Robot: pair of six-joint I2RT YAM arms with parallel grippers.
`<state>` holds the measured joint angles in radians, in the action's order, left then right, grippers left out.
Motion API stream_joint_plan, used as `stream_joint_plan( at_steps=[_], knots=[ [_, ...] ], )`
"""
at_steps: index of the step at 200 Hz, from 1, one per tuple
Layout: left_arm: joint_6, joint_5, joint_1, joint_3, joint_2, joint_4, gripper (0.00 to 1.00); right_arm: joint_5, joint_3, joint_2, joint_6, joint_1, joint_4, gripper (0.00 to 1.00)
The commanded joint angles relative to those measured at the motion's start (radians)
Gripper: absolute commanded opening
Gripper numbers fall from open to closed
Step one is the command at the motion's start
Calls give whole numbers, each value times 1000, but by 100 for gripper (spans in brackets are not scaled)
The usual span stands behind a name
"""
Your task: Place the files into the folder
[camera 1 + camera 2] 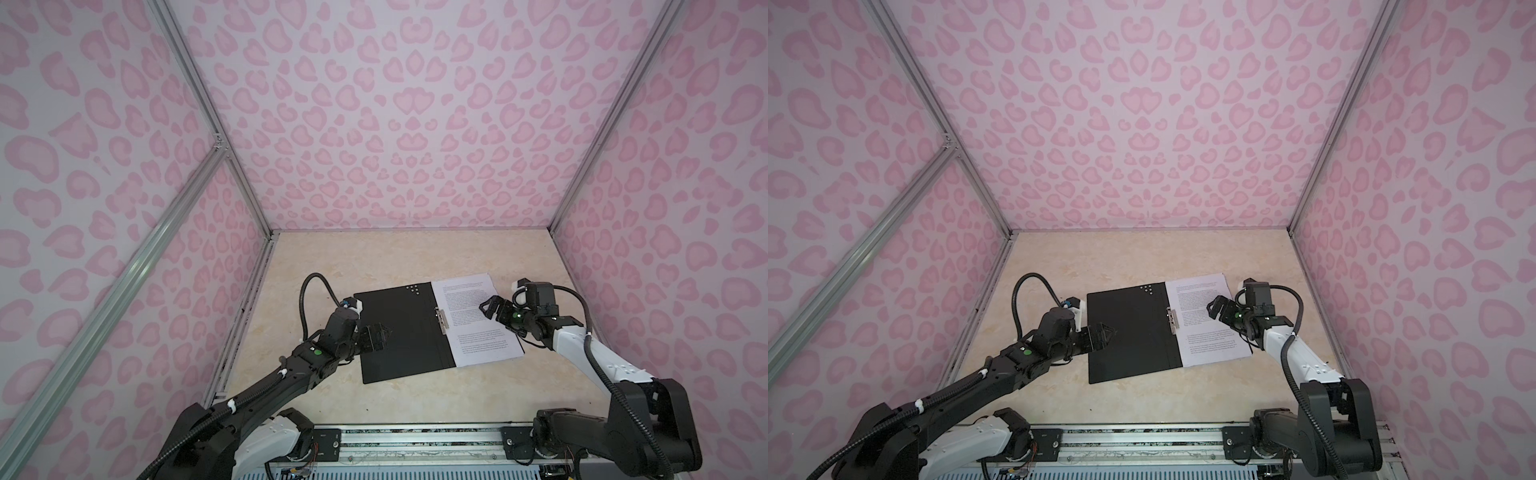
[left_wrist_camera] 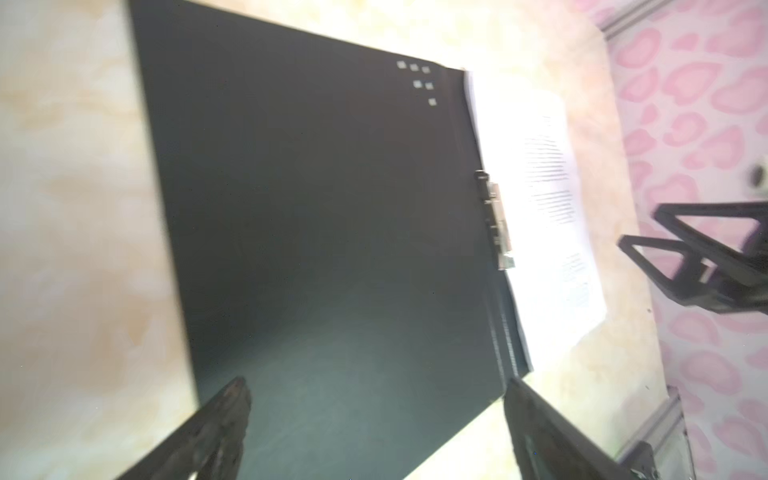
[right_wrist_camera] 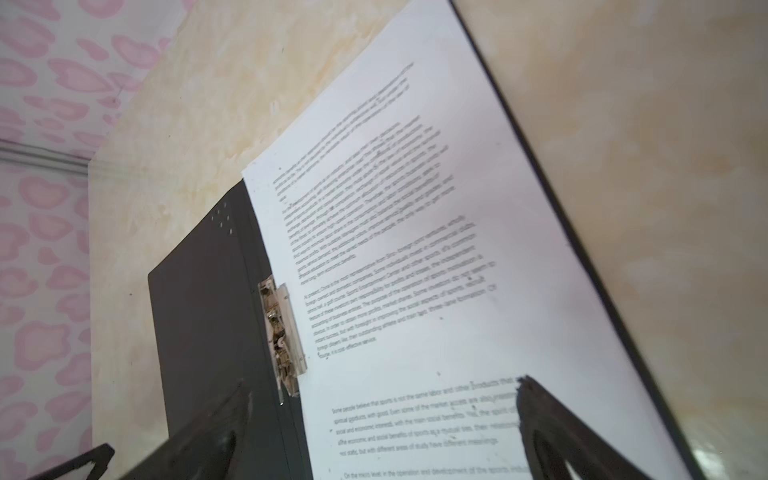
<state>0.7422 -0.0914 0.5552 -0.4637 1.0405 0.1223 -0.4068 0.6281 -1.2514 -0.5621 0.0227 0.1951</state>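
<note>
The open folder [image 1: 399, 328] lies flat at the middle of the marbled beige table [image 1: 374, 257], matte black inner face up; its right half is hidden under the files [image 1: 473, 316], with only a thin dark edge showing past them in the right wrist view; the sheets cannot be counted, and their dense print is too blurred to read; the left wrist view washes the white paper out; a small metal clip [image 1: 443, 321] sits on the spine; the left gripper [image 1: 384, 333] is over the bare left flap, fingers spread and empty; the right gripper [image 1: 487, 308] hangs above the files, fingers likewise apart, holding nothing.
</note>
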Motion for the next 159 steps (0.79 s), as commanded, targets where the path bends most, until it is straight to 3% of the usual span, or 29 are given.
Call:
stream_joint_plan(
  at_steps=[1, 34, 72, 121, 159],
  knots=[
    [73, 47, -22, 60, -49, 119, 97, 42, -28, 6, 26, -36, -3, 98],
    [74, -5, -55, 121, -44, 99, 97, 87, -37, 2, 52, -81, 11, 98],
    [39, -112, -63, 90, 85, 50, 97, 135, -51, -49, 1, -104, -15, 98],
    [63, -245, -76, 54, 283, -56, 97, -47, -77, -188, -44, -97, -144, 92],
    [102, -341, -112, 40, 387, -172, 97, -93, -109, -254, -69, -44, -235, 89]
  ],
)
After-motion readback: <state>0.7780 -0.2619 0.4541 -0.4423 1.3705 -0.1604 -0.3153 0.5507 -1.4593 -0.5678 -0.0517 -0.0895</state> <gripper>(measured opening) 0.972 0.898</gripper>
